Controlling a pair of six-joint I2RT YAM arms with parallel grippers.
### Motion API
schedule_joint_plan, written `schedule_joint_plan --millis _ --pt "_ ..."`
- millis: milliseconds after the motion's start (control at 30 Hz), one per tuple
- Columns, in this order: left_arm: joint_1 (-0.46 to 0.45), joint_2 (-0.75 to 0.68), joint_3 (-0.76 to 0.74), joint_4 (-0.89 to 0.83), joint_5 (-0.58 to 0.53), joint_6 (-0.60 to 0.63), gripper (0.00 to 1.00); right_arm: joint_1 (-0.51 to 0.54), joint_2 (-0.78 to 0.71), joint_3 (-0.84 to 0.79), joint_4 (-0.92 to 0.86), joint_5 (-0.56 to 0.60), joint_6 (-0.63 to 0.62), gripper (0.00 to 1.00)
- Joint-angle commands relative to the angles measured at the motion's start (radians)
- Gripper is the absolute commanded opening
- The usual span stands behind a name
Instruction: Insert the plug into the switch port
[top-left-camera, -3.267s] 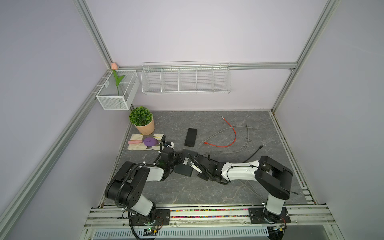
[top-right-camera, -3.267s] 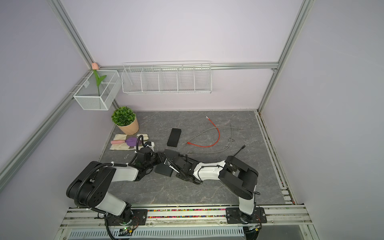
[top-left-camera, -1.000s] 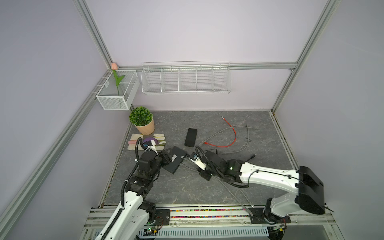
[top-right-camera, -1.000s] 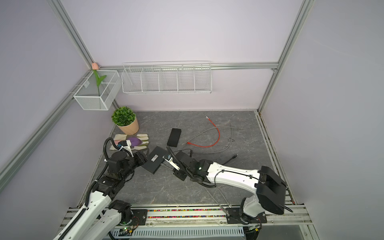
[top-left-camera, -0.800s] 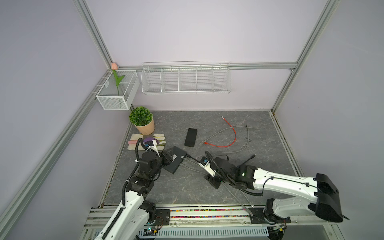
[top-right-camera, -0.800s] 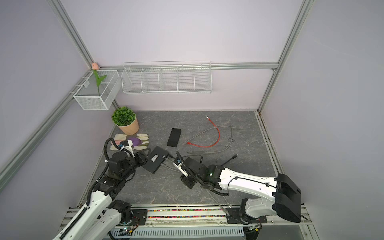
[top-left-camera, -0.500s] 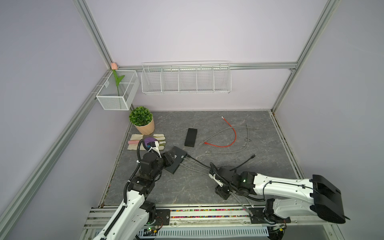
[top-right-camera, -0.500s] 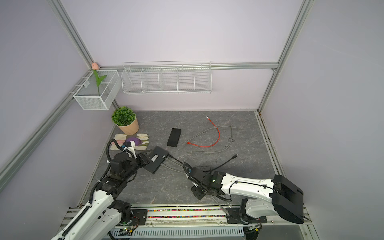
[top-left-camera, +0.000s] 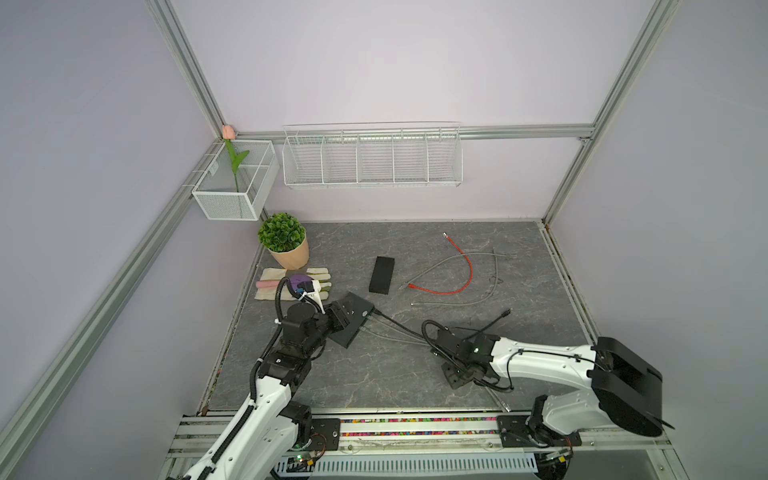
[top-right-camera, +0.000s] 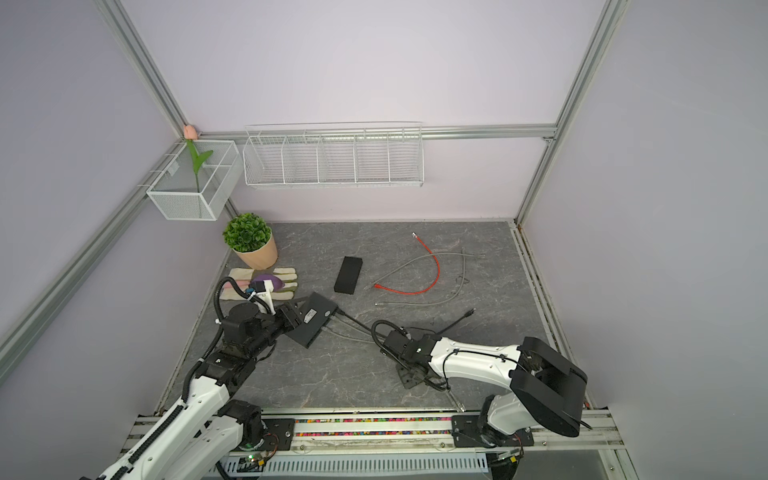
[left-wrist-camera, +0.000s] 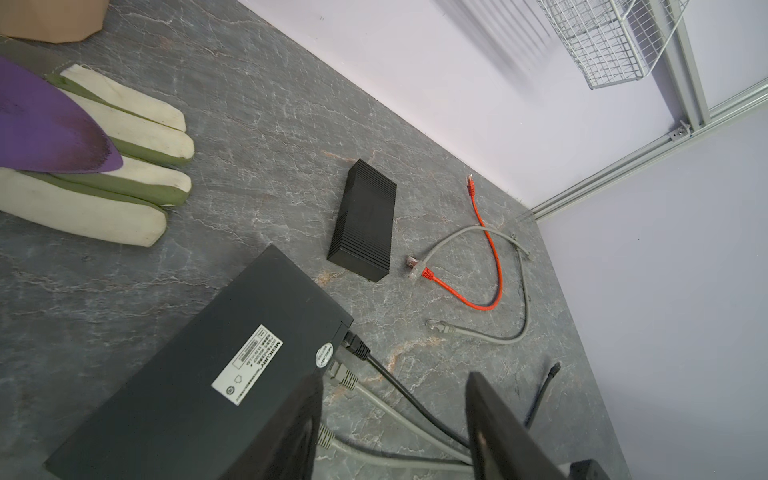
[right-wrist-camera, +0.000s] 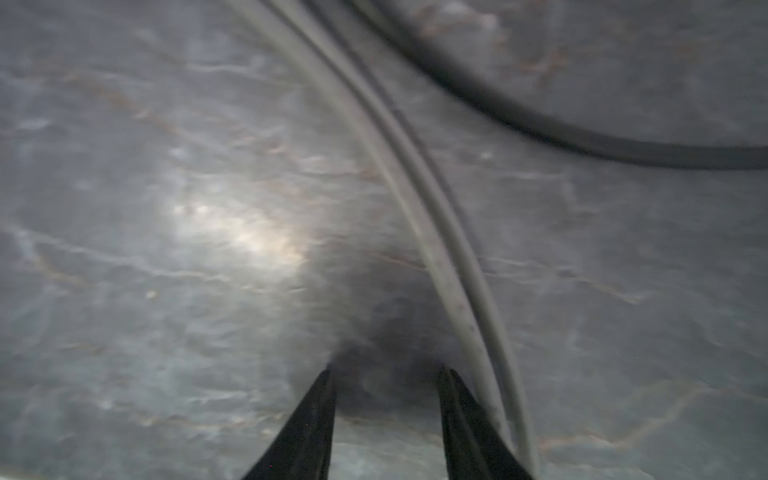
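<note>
The black switch (top-left-camera: 352, 316) (top-right-camera: 316, 316) lies label-up at the left of the floor, as the left wrist view (left-wrist-camera: 216, 374) shows. Three plugs sit in its port side: a black plug (left-wrist-camera: 355, 345) and two grey plugs (left-wrist-camera: 343, 375), their cables trailing right. My left gripper (top-left-camera: 338, 321) (left-wrist-camera: 395, 376) stands open at the switch's near end. One finger (left-wrist-camera: 299, 419) is over the casing, the other is over the cables. My right gripper (top-left-camera: 456, 375) (right-wrist-camera: 386, 372) is open, tips down near the floor, holding nothing. Two grey cables (right-wrist-camera: 440, 249) pass beside one finger.
A black brick-shaped box (top-left-camera: 382, 274), a red cable (top-left-camera: 459, 286) and a loose grey cable (top-left-camera: 478, 300) lie behind the switch. A potted plant (top-left-camera: 284, 240) and gloves (top-left-camera: 270, 286) occupy the back left. The black cable's free end (top-left-camera: 505, 312) is near my right arm.
My right gripper has pulled away from the switch toward the front right, dropped near the floor and widened its jaws. My left gripper and the switch have barely moved.
</note>
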Motion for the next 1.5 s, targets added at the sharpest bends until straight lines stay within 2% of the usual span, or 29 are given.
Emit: schedule_joint_plan --millis 0,100,167,300,400,500,600,667,733,800,867,1000,1067,1167,1267,1367,1467 --pt "-0.002 0.030 0.007 0.056 0.015 -0.010 0.56 -0.068 0.016 0.016 -0.073 0.138 0.005 0.48" --pt "-0.002 0.063 0.015 0.080 0.027 -0.011 0.56 -0.159 0.069 0.045 -0.031 0.124 -0.049 0.48" --pt "-0.002 0.076 0.018 0.093 0.035 -0.011 0.56 -0.183 0.107 0.084 -0.032 0.168 -0.060 0.49" --pt "-0.002 0.082 0.022 0.099 0.028 -0.004 0.55 -0.245 0.143 0.131 -0.035 0.182 -0.097 0.52" --pt "-0.002 0.087 0.032 0.101 0.009 0.002 0.56 -0.268 0.114 0.144 -0.055 0.178 -0.110 0.51" --pt "-0.002 0.130 0.072 0.123 -0.003 0.009 0.55 -0.227 -0.001 0.165 -0.086 0.107 -0.134 0.54" --pt "0.000 0.250 0.156 0.138 0.006 0.028 0.55 -0.135 -0.126 0.256 -0.176 0.112 -0.147 0.62" --pt "0.003 0.372 0.224 0.186 0.043 0.032 0.55 -0.120 -0.201 0.301 -0.190 0.133 -0.182 0.65" --pt "0.006 0.498 0.304 0.223 0.073 0.031 0.55 -0.159 -0.253 0.298 -0.090 0.109 -0.256 0.66" --pt "0.009 0.630 0.406 0.232 0.096 0.042 0.55 -0.236 -0.245 0.294 0.059 0.000 -0.338 0.66" --pt "0.018 0.778 0.542 0.193 0.119 0.069 0.55 -0.306 -0.139 0.368 0.153 -0.077 -0.434 0.67" --pt "0.065 1.005 0.791 0.059 0.252 0.099 0.53 -0.373 0.187 0.679 0.127 -0.173 -0.639 0.53" --pt "0.083 1.067 0.838 0.045 0.254 0.112 0.53 -0.422 0.348 0.853 0.081 -0.239 -0.726 0.46" --pt "0.106 1.162 0.913 0.014 0.274 0.124 0.53 -0.510 0.554 1.114 -0.034 -0.400 -0.818 0.46" --pt "0.116 1.237 0.945 0.027 0.306 0.116 0.53 -0.565 0.733 1.376 -0.191 -0.559 -0.940 0.53" --pt "0.116 1.276 0.958 0.021 0.323 0.121 0.53 -0.573 0.844 1.512 -0.306 -0.593 -1.044 0.60" --pt "0.113 1.263 0.924 0.032 0.325 0.120 0.53 -0.572 0.904 1.583 -0.398 -0.616 -1.096 0.61"
